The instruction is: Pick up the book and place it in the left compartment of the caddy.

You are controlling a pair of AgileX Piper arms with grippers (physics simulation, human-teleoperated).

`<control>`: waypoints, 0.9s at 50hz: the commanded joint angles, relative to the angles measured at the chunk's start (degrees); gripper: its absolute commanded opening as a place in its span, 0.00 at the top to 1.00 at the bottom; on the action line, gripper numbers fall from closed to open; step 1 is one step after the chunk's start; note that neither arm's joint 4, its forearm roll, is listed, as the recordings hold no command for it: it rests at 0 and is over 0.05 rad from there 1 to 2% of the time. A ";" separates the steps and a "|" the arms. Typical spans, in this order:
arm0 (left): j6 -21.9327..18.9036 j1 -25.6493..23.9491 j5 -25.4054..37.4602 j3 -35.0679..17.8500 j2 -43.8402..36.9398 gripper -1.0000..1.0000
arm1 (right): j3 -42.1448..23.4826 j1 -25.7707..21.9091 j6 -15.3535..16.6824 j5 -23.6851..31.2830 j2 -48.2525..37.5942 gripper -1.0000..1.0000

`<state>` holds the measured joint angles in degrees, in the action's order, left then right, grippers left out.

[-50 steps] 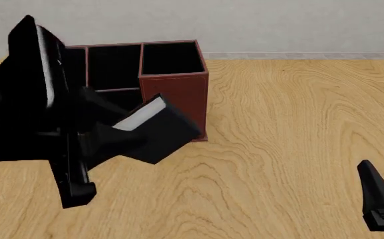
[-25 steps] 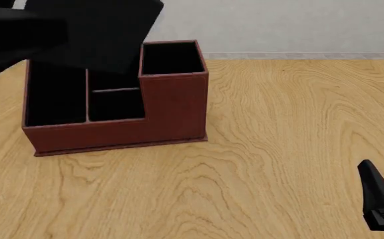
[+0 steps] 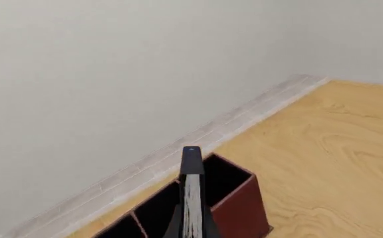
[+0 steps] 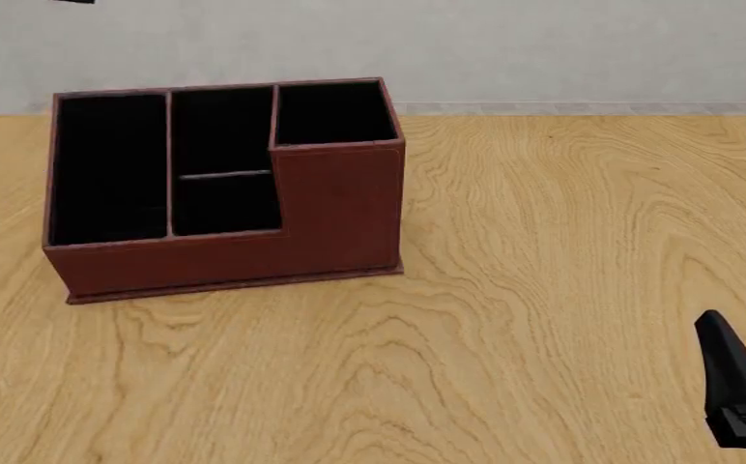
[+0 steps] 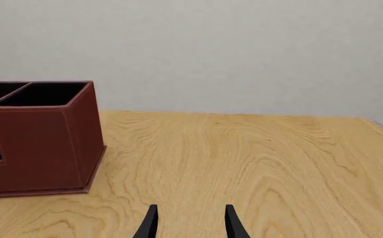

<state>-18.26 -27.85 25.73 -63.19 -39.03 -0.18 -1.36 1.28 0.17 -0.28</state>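
Observation:
The reddish-brown caddy (image 4: 334, 208) stands at the table's back left, its tall square section on the right. Its left compartment (image 4: 109, 169), a long black-lined slot, is empty. The book (image 3: 191, 198) shows only in the left wrist view, edge-on with its white page edge facing the camera, held high above the caddy (image 3: 241, 210). My left gripper (image 3: 191, 233) is shut on it and is out of the front view. My right gripper (image 5: 190, 225) is open and empty, low over the table at the front right (image 4: 738, 382), far from the caddy (image 5: 42, 141).
A pale wall (image 4: 541, 48) runs behind the table's back edge, just behind the caddy. Bare wooden tabletop (image 4: 541, 251) stretches from the caddy to my right gripper.
My left arm has lifted the book from in front of the caddy up and out of the front view. The caddy is now fully uncovered. The right gripper has not moved.

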 commanded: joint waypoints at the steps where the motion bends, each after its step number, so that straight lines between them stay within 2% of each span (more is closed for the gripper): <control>1: 0.68 10.91 -2.54 -1.67 -0.82 1.00 | 0.04 -0.32 -0.01 -0.04 -0.05 0.00; 2: 2.14 9.17 -1.64 -2.33 -1.46 1.00 | 0.01 -0.37 0.07 -0.07 -0.15 0.00; 3: 6.80 14.78 -0.65 -4.13 -1.79 1.00 | 0.00 -0.39 0.08 -0.11 -0.24 0.00; 4: 5.75 18.39 -0.73 -4.12 -2.08 1.00 | -0.02 -0.38 0.07 -0.14 -0.31 0.00; 6: 2.96 18.28 -2.27 -2.70 -0.15 1.00 | 0.03 -0.36 0.02 -0.21 -0.38 0.00; 8: 2.58 19.21 -1.34 -2.66 -1.07 1.00 | -0.02 -0.38 0.02 -0.26 -0.50 0.00; 9: 3.28 20.79 -1.25 -2.83 -1.30 1.00 | -0.02 -0.39 0.03 -0.28 -0.50 0.00; 11: 2.19 26.72 -1.43 -2.80 -2.40 1.00 | 0.02 -0.40 0.06 -0.29 -0.48 0.00; 14: 0.89 26.12 1.16 -3.13 -5.85 1.00 | 0.03 -0.33 0.10 -0.30 -0.47 0.00; 17: 3.24 29.78 4.75 -5.35 -9.26 1.00 | -0.02 -0.29 0.11 -0.29 -0.52 0.00; 21: 2.85 29.14 7.81 -7.52 -11.43 1.00 | 0.04 -0.29 0.19 -0.36 -0.56 0.00; 22: 3.83 30.54 10.04 -9.43 -13.25 1.00 | 0.02 -0.35 0.24 -0.42 -0.64 0.00; 26: 3.54 31.60 12.55 -11.90 -15.08 1.00 | 0.02 -0.29 0.18 -0.46 -0.70 0.00; 29: 2.34 31.95 15.40 -14.18 -17.39 1.00 | -0.02 -0.26 0.22 -0.34 -0.59 0.00; 30: 0.51 33.52 15.89 -14.67 -18.14 1.00 | -0.02 -0.24 0.26 -0.34 -0.60 0.00; 33: 2.08 33.69 18.41 -17.05 -20.56 1.00 | -0.01 -0.21 0.30 -0.22 -0.44 0.00; 40: -3.19 33.30 22.00 -20.81 -24.99 1.00 | -0.08 -0.01 0.12 0.08 -0.10 0.00; 41: -5.02 36.27 21.25 -21.48 -25.29 1.00 | -0.09 0.00 0.07 0.07 -0.08 0.00; 42: -3.40 33.31 24.43 -23.00 -27.83 1.00 | -0.06 0.00 0.02 0.06 -0.06 0.00; 43: -2.41 32.80 25.84 -24.41 -28.98 1.00 | -0.05 0.02 -0.01 0.02 -0.07 0.00; 44: -2.92 33.97 25.81 -24.95 -29.08 1.00 | -0.06 0.05 -0.07 0.00 -0.09 0.00; 45: -3.57 31.97 26.85 -25.58 -29.72 1.00 | -0.06 0.07 -0.14 -0.04 -0.13 0.00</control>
<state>-18.64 4.43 45.60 -81.26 -61.78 -0.22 -1.45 1.38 0.09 -0.53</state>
